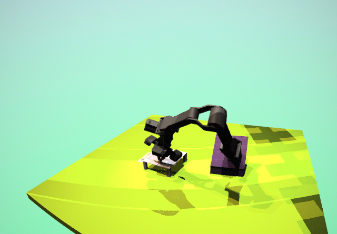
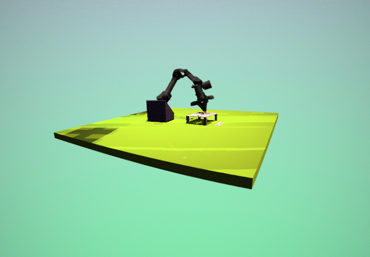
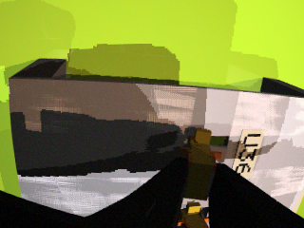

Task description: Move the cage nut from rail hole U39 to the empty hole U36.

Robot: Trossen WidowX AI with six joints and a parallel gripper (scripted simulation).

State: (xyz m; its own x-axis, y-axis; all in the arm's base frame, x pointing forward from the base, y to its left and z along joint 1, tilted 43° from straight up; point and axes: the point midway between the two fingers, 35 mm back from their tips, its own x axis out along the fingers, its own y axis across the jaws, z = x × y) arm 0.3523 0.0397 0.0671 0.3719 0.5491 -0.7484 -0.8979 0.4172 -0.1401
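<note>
A brass-coloured cage nut (image 3: pixel 199 173) is between my fingertips in the wrist view, with orange-brown edges showing at both sides. My gripper (image 1: pixel 159 161) (image 2: pixel 204 111) (image 3: pixel 198 171) is shut on it, low over the white rail plate (image 2: pixel 192 115) (image 3: pixel 52 190). The nut is at a small opening beside the U36 label (image 3: pixel 249 154); green shows through the opening past the nut's upper right. Whether the nut touches the plate or is in the hole cannot be told, and its wings are hidden. The other nut (image 3: pixel 194 209) shows partly at the bottom, between the dark fingers.
The plate stands on short dark legs (image 1: pixel 169 171) (image 2: pixel 205 120) on the yellow-green table (image 1: pixel 108 212) (image 2: pixel 179 134). The arm's purple base block (image 1: pixel 228 155) (image 2: pixel 158 111) stands to one side. A small pale strip (image 2: pixel 219 124) lies beside the plate in the exterior view. Dark shadows cover part of the plate.
</note>
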